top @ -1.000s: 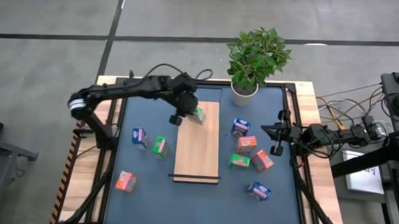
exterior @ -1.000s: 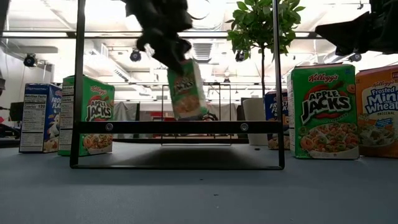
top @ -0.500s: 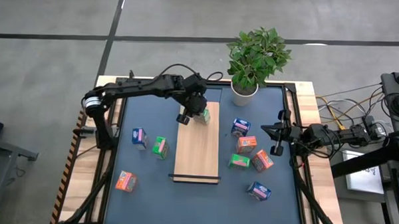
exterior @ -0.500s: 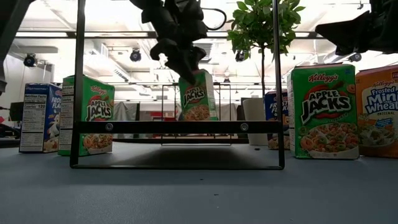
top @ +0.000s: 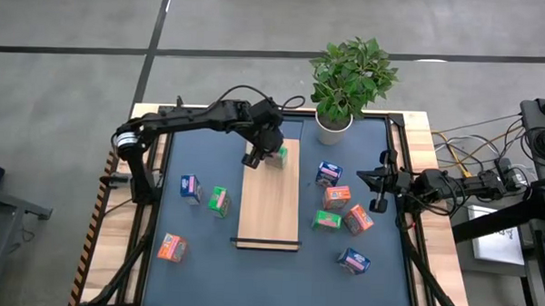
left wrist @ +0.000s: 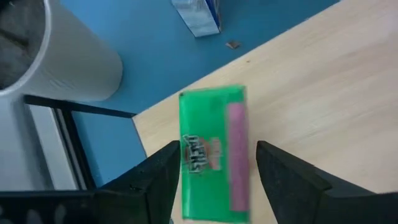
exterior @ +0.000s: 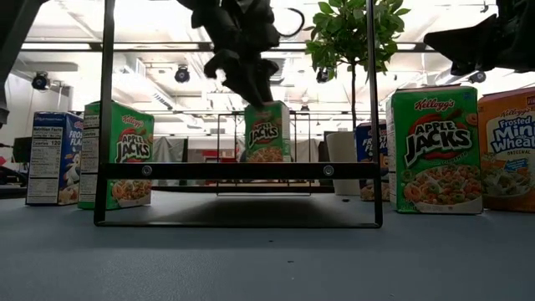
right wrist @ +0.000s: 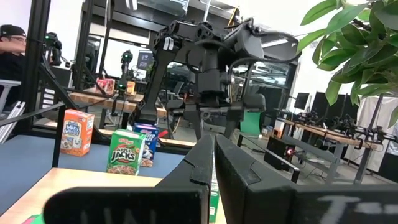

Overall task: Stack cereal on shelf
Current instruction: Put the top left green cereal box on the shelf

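Observation:
A green cereal box (exterior: pixel 267 132) stands upright on its bottom end at the far end of the shelf (top: pixel 271 207), a long light-wood board with a dark strip at its near end. My left gripper (left wrist: pixel 214 168) hovers over the box, slanting down, open. Its two fingers stand on either side of the box's top, and a narrow gap shows beside the box in the left wrist view. My right gripper (top: pixel 378 188) waits shut at the table's right side, clear of everything.
Loose cereal boxes lie on the blue mat: three left of the shelf, around (top: pixel 190 187), and several to its right, around (top: pixel 336 197). A potted plant (top: pixel 333 126) stands just beyond the shelf's far right corner. A black frame (exterior: pixel 107 117) crosses the low view.
My left gripper has carried the green box toward the table's right and far edges, to the shelf's far end. The box, which hung tilted below the fingers, now stands upright on the shelf. The gripper has stayed above it.

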